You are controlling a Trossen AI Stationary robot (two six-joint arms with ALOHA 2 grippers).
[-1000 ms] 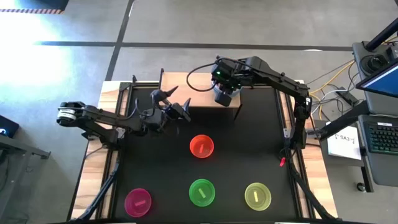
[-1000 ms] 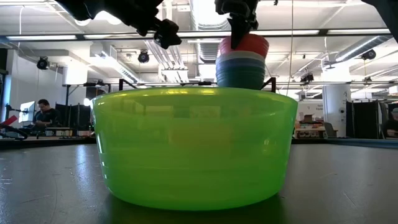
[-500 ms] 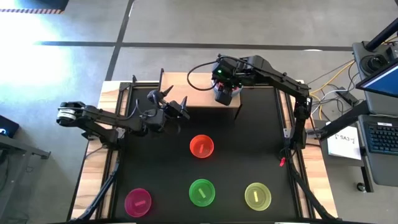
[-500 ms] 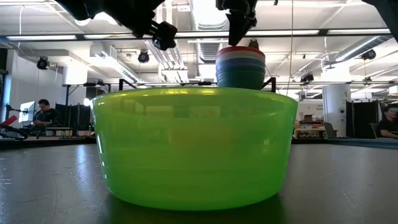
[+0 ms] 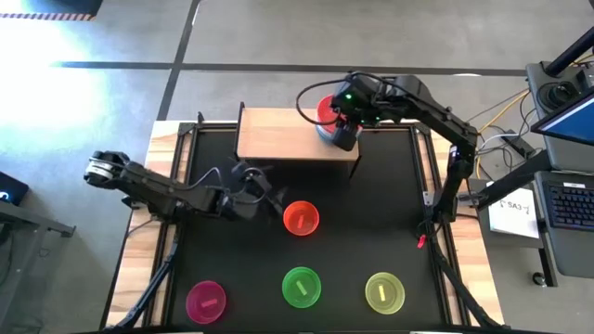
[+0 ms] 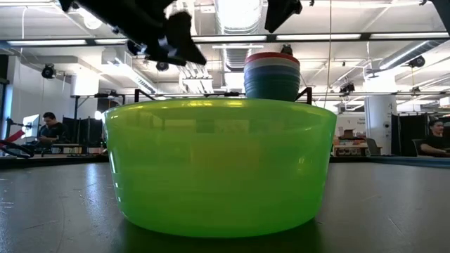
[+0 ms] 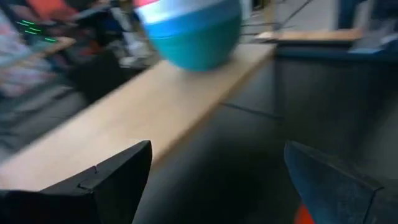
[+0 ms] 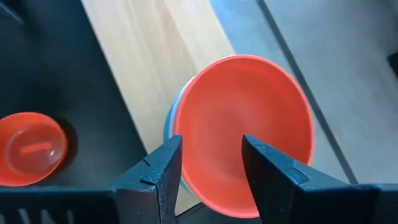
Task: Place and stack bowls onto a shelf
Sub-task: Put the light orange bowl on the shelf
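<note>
While the right gripper (image 8: 208, 165) is hovering with its fingers apart and empty above the stack (image 5: 327, 116), I am seeing a red bowl (image 8: 245, 134) nested on top, with blue-grey and teal rims showing below it. That stack is sitting at the right end of the shelf (image 5: 278, 134). My left gripper (image 5: 251, 181), fingers spread wide and empty, is hanging just left of the orange-red bowl (image 5: 301, 219). Nearer me, the magenta (image 5: 206, 301), green (image 5: 301, 286) and yellow-green (image 5: 384, 291) bowls are sitting in a row.
</note>
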